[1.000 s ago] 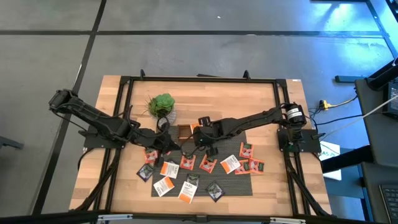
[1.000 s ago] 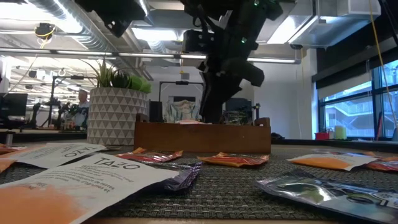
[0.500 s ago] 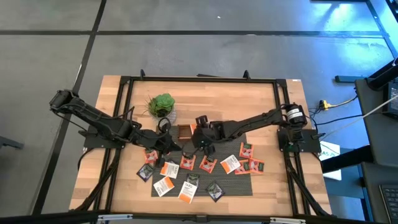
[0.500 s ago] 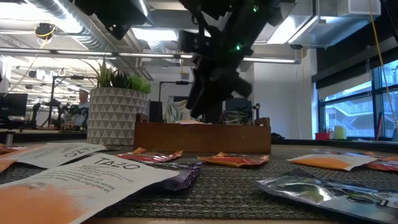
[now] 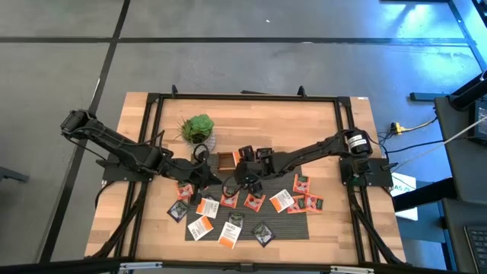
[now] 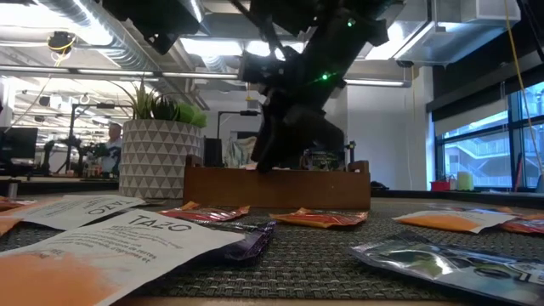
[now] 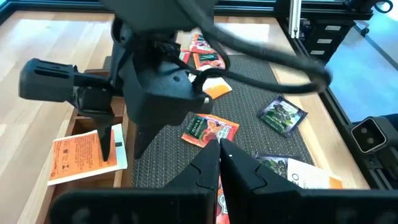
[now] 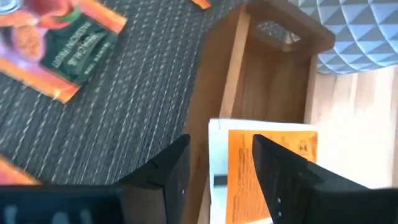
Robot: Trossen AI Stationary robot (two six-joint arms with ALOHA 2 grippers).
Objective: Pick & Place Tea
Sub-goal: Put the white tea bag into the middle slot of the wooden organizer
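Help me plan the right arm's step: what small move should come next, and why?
Probably lower the right gripper a little and close it on the sachet's edge to shift it into place: its fingers are open, and the white-and-orange tea sachet lies askew across the brown wooden tray, overhanging its rim.

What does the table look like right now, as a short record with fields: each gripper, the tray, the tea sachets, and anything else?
right gripper: open, hanging over the wooden tray, nothing between its fingers
left gripper: shut, high over the dark mat, beside the tray
tray contents: one white-and-orange sachet lying askew across the tray, overhanging its rim
loose tea: orange-red sachet just ahead of the left gripper; dark sachet farther off; more spread over the mat
other: potted plant behind the tray
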